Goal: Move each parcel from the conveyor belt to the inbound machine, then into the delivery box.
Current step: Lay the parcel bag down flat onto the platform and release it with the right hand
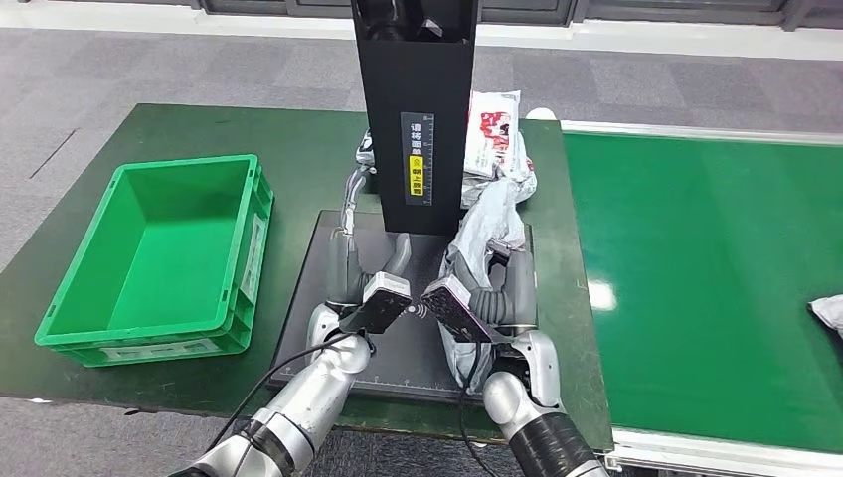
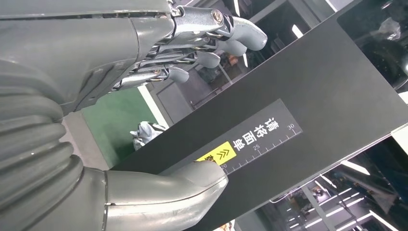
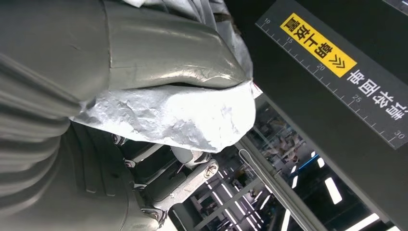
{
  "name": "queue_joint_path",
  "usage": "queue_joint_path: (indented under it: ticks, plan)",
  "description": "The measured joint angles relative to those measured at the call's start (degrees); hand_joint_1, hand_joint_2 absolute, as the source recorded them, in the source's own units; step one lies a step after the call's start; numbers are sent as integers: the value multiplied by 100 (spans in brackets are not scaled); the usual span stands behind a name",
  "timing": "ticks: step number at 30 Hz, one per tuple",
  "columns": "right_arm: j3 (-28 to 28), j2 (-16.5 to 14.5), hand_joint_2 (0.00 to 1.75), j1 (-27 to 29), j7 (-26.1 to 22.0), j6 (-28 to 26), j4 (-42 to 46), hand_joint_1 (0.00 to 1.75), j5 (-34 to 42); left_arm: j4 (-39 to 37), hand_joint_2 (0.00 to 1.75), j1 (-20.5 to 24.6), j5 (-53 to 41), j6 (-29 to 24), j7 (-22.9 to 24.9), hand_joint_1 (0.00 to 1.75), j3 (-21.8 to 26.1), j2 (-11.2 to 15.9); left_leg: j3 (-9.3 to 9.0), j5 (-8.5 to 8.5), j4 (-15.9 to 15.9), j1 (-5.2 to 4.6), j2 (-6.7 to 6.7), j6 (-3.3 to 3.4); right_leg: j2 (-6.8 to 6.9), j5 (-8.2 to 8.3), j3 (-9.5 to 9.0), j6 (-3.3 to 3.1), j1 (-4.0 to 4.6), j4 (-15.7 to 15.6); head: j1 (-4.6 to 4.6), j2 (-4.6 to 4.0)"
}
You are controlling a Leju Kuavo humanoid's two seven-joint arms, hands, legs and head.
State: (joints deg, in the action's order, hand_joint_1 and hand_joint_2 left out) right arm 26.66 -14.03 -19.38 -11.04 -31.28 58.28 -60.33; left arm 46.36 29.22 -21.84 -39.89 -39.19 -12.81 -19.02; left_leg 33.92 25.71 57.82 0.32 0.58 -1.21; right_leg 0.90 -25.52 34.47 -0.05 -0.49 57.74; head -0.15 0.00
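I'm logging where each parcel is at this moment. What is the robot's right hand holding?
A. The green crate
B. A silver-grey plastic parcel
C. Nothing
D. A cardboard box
B. The right hand grips a crinkled silver-grey parcel over the black platform of the inbound machine; the wrist view shows the thumb pressed on the wrapping, and the green crate sits apart to the left.
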Motion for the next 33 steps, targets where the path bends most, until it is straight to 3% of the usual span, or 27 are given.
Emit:
queue_joint_path:
  ticks: [4, 9, 11, 13, 15, 20, 33]
  plan:
    - [29, 2, 175, -28, -68, 229, -20, 175, 199, 5, 175, 0, 33, 0, 0, 0, 2, 0, 0, 0, 0, 0, 1, 0, -1, 0, 0, 0, 1, 0, 0, 0]
    - [375, 19, 175, -207, -419, 1299, -269, 175, 974, 43, 175, 26, 368, 0, 0, 0, -8, 17, 0, -1, 0, 0, 2, -1, -3, 0, 2, 0, 4, 0, 0, 0]
    - [562, 42, 175, -300, -617, 1712, -397, 87, 1310, 46, 175, 85, 473, 0, 0, 0, -20, 39, 0, -2, 0, 0, 2, -2, -3, 0, 2, -1, 6, 0, 0, 0]
    - [737, 84, 87, -387, -760, 1901, -513, 0, 1538, 48, 175, 157, 502, 0, 0, 0, -28, 63, 0, -2, 0, 0, 2, -3, -2, 0, 2, -1, 6, 0, 0, 0]
    - [830, 126, 0, -440, -827, 1724, -591, 0, 1865, 62, 175, 195, 294, 0, 0, 0, -23, 87, 0, -2, 0, 0, 0, -3, -1, 0, 2, -1, 5, 0, 0, 0]
    - [617, 240, 0, -509, -1019, 832, -614, 0, 2930, 96, 175, 202, -273, 0, 0, 0, 27, 143, 1, -1, 1, 0, 3, -1, -3, 1, 2, 1, -2, 0, 1, 0]
    - [397, 368, 0, -522, -1224, 639, -615, 0, 3383, 72, 175, 215, -336, 0, 0, 0, 31, 201, 1, -1, 3, -2, 4, -1, -5, 1, 5, 1, 3, -1, 0, 0]
